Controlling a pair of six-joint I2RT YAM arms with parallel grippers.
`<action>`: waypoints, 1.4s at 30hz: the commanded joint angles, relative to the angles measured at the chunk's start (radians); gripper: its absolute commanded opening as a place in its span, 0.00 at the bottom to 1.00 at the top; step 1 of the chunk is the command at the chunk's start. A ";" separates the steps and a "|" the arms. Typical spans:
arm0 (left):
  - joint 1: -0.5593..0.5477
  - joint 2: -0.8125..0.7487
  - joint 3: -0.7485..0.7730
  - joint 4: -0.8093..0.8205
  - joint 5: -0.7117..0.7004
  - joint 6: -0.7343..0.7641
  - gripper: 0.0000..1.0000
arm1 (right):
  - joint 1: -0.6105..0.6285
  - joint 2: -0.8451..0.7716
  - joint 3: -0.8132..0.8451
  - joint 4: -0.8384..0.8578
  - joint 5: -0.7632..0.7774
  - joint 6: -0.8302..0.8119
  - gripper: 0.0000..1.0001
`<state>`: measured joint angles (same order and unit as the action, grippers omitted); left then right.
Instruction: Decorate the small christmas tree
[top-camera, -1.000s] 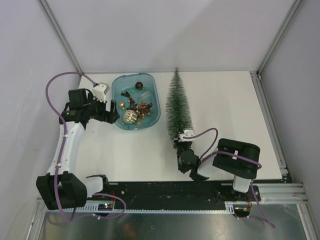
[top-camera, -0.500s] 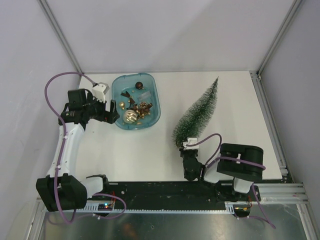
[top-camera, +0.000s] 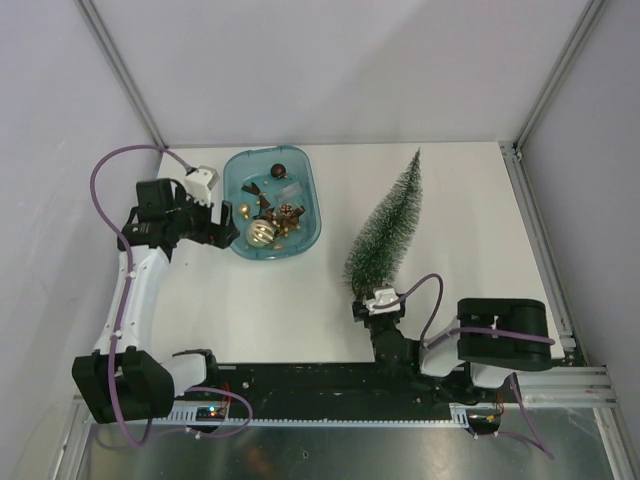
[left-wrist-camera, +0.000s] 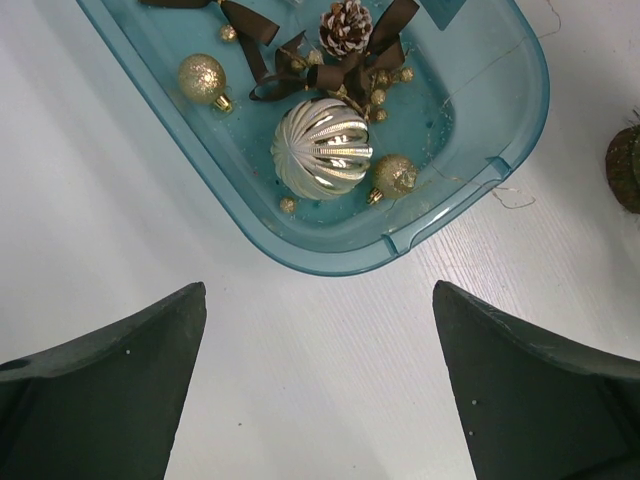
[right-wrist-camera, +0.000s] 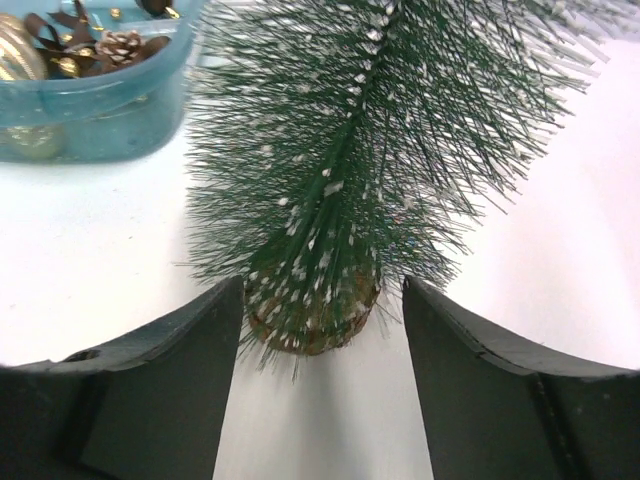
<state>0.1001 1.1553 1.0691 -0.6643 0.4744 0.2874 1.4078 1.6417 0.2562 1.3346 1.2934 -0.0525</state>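
The small christmas tree (top-camera: 385, 225) rests on its round brown base (right-wrist-camera: 315, 322) on the white table, its tip pointing toward the far right in the top view. My right gripper (top-camera: 372, 292) is open, one finger on each side of the base (right-wrist-camera: 322, 290). The left finger brushes the bristles, and a gap shows at the right finger. The blue tray (top-camera: 232, 172) holds a silver ribbed ball (left-wrist-camera: 322, 147), gold balls (left-wrist-camera: 202, 78), a pine cone (left-wrist-camera: 345, 25) and brown ribbons. My left gripper (top-camera: 225, 232) hovers open at the tray's left, over bare table (left-wrist-camera: 320, 290).
Grey walls and metal frame posts (top-camera: 535, 100) close in the table at the back and both sides. A black rail (top-camera: 320, 380) with the arm bases runs along the near edge. The tray (right-wrist-camera: 90, 110) sits just left of the tree.
My right gripper has opened off the tree's base and drawn back toward the near edge. The tree's tip swung from straight back over to the right. The left arm stayed put.
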 joint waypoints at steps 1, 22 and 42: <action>-0.010 -0.020 -0.012 -0.001 0.004 0.016 1.00 | 0.079 -0.103 -0.017 0.289 0.063 -0.100 0.71; -0.257 0.440 0.350 0.047 -0.040 -0.039 1.00 | 0.518 -0.647 0.118 0.227 0.150 -0.763 0.76; -0.339 0.853 0.683 0.082 -0.087 0.135 0.67 | 0.434 -0.848 0.129 0.153 0.117 -0.863 0.58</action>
<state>-0.2230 1.9823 1.6958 -0.6056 0.4004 0.3672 1.8572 0.8165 0.3485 1.3289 1.4284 -0.9195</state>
